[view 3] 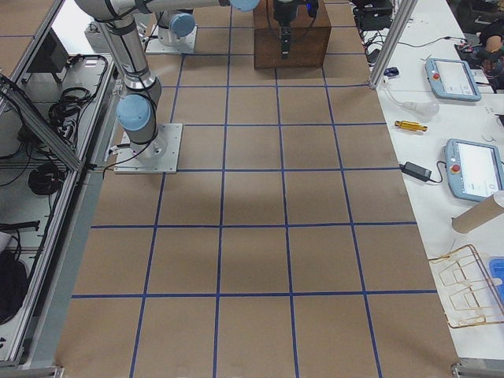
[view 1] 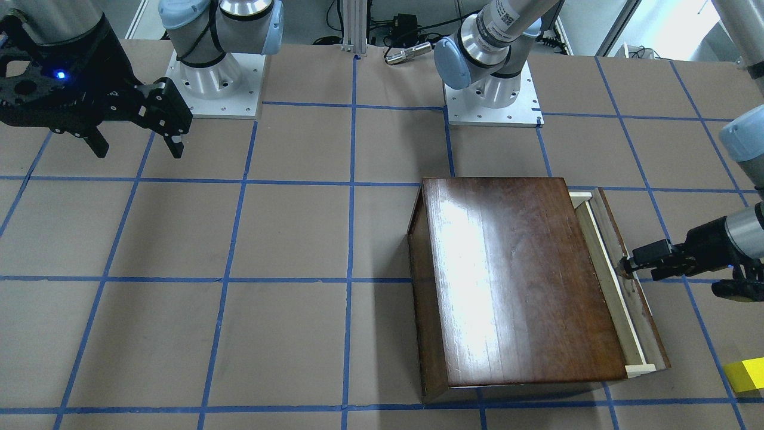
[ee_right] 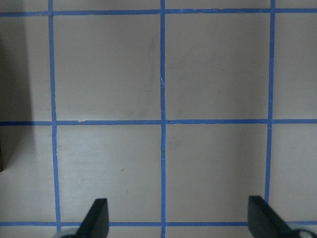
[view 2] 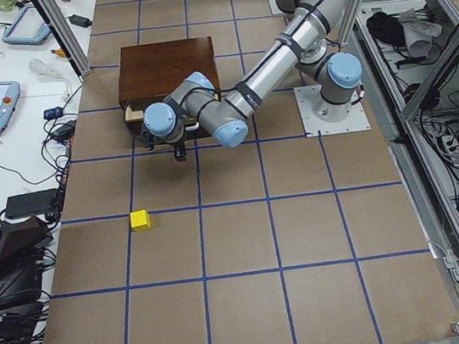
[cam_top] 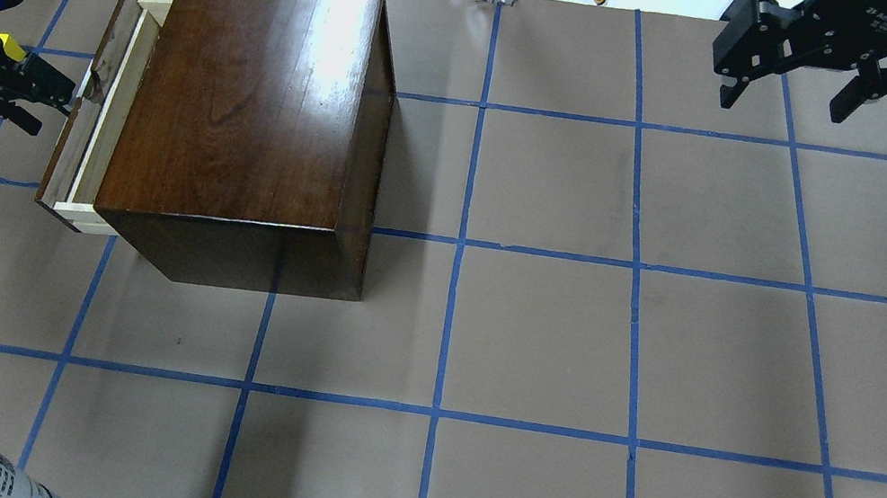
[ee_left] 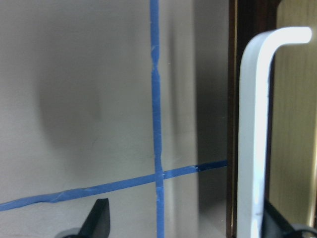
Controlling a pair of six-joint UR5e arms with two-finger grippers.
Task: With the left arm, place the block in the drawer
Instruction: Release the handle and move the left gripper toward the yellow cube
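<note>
The left fingers (view 1: pixel 638 260) sat at the right edge of the front-facing view, against the drawer's dark front panel. The wrist camera showed them spread wide, with the metal pull (ee_left: pixel 252 124) standing between them, close to the right-hand one, and nothing clamped. The drawer (view 1: pixel 612 280) stood slightly out of the glossy wooden box (view 1: pixel 513 280). The yellow block (view 1: pixel 746 375) lay on the bench (view 1: pixel 298 239) at the lower right edge, apart from the drawer. The right fingers (view 1: pixel 172 128) hung wide open and empty at upper left.

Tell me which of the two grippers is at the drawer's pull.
The left gripper, open at the drawer front by its metal pull. The right gripper hangs open over the table, far from the wooden box.
</note>
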